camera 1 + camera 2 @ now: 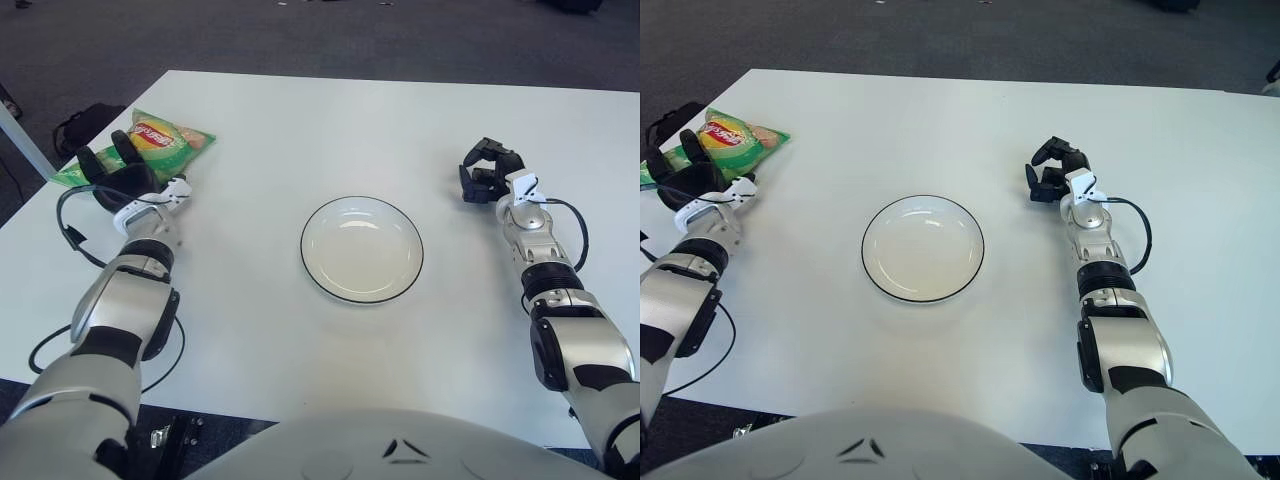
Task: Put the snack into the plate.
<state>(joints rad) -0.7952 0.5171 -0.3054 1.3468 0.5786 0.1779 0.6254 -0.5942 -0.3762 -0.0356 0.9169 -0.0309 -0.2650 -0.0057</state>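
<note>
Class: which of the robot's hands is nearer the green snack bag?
Left. The left hand overlaps the snack bag's near edge; the right hand is across the table, beyond the plate.
</note>
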